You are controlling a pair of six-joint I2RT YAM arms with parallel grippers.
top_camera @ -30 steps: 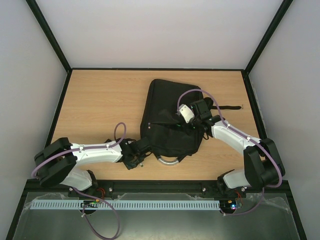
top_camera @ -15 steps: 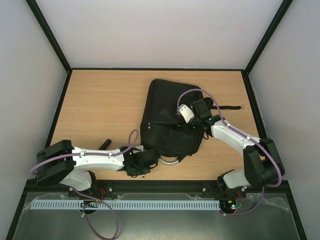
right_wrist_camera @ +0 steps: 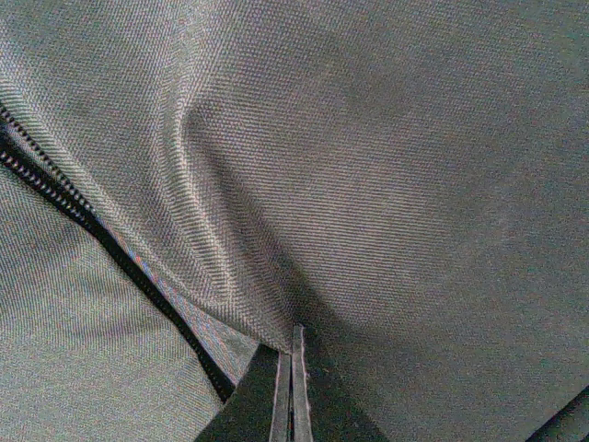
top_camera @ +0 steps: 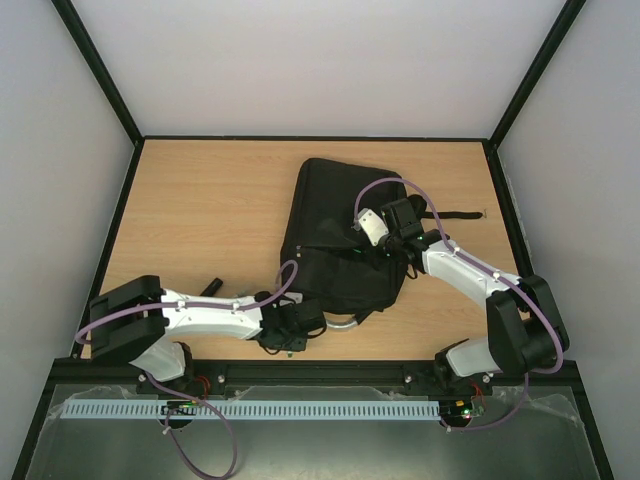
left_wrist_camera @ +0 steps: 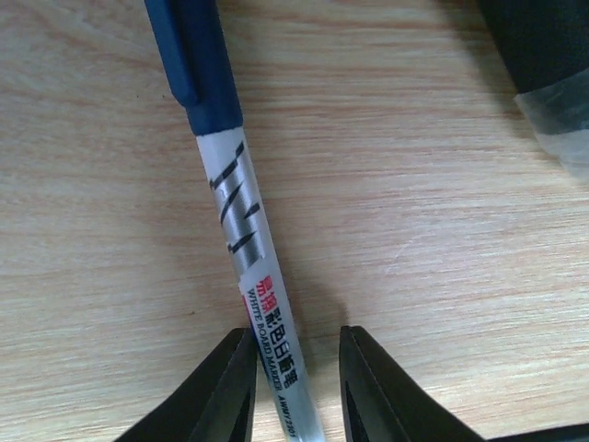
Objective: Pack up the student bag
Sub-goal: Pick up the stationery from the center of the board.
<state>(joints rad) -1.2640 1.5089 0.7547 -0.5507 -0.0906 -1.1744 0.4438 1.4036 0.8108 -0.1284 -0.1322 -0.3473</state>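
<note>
The student bag, a large black backpack, lies mid-table with its grey curved handle towards the near edge. My right gripper rests on top of it. In the right wrist view the gripper is shut on a fold of the bag's fabric, next to a zip. My left gripper is low on the table beside the handle. In the left wrist view it is open, straddling the tail of a whiteboard marker with a blue cap. The left finger touches the marker.
A small black item lies on the table left of the bag. A black strap trails from the bag to the right. Black rails edge the table. A corner of the bag with the handle end shows in the left wrist view.
My left arm has swung right along the near edge, bringing its gripper up to the bag's handle and uncovering the small black item. The right arm and the bag have not moved.
</note>
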